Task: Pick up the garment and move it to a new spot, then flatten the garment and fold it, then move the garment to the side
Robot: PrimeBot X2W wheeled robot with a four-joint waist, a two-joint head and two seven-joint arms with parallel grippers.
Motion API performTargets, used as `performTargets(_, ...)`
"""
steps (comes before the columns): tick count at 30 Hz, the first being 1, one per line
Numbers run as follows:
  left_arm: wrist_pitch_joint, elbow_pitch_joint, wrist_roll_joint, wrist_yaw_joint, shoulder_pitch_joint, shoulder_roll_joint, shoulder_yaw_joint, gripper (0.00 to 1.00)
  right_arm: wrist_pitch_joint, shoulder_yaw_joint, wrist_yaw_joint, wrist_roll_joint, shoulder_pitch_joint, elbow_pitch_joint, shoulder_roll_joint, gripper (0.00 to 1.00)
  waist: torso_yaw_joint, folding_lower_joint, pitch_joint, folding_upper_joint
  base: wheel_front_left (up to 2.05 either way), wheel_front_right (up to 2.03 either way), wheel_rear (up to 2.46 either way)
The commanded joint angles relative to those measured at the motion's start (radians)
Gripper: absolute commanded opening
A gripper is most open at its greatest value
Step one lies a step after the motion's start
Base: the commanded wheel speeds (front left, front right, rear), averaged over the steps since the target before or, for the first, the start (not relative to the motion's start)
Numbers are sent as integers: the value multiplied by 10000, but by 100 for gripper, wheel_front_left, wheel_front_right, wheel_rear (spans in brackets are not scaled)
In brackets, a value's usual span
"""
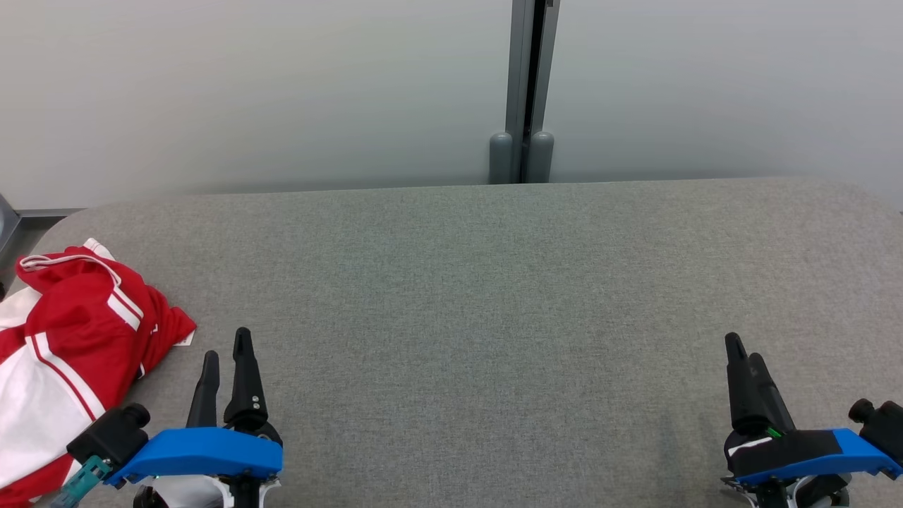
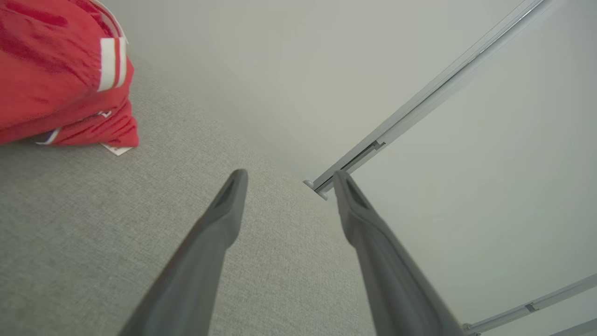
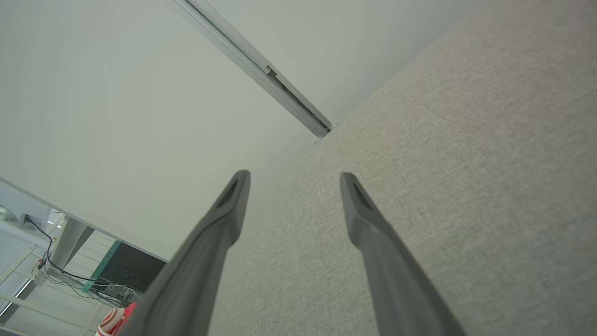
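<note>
1. Currently the garment [image 1: 70, 339], red with white stripes and panels, lies crumpled at the far left of the grey fabric-covered table [image 1: 494, 282], partly cut off by the head view's left border.
2. Just beside its right edge, not touching it, the left jaws stand parted and empty, their two dark fingers [image 1: 244, 374] pointing up the head view.
3. Seen from the left wrist, the garment [image 2: 56, 70] sits up and to the left of the spread fingers [image 2: 224, 219], with a small white tag [image 2: 115, 149] at its lower corner.
4. Near the table's right end, the right jaws are likewise parted and hold nothing, fingers [image 1: 737, 381] well apart from the garment.
5. Behind the table stands a pale wall [image 1: 282, 85] with a grey upright post [image 1: 525, 92].
</note>
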Motion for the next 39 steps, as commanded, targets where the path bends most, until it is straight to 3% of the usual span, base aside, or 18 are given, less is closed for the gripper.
performTargets(1, -100, -136, 367, 30, -90, 63, -67, 100, -113, -1, 20, -297, -164, -158, -72, 100, 7, 0, -5, 0, 0, 0, 0)
performTargets(20, -637, 200, 3099, 33, -28, 225, -566, 100, -640, 68, 22, -2771, -10, -61, -92, 100, 96, 0, -104, 0, 0, 0, 0)
performTargets(39, -1064, 738, 4849, 147, -140, 345, -950, 100, -1066, 72, 24, -4552, -99, 418, -107, 100, 90, 0, -134, 0, 0, 0, 0)
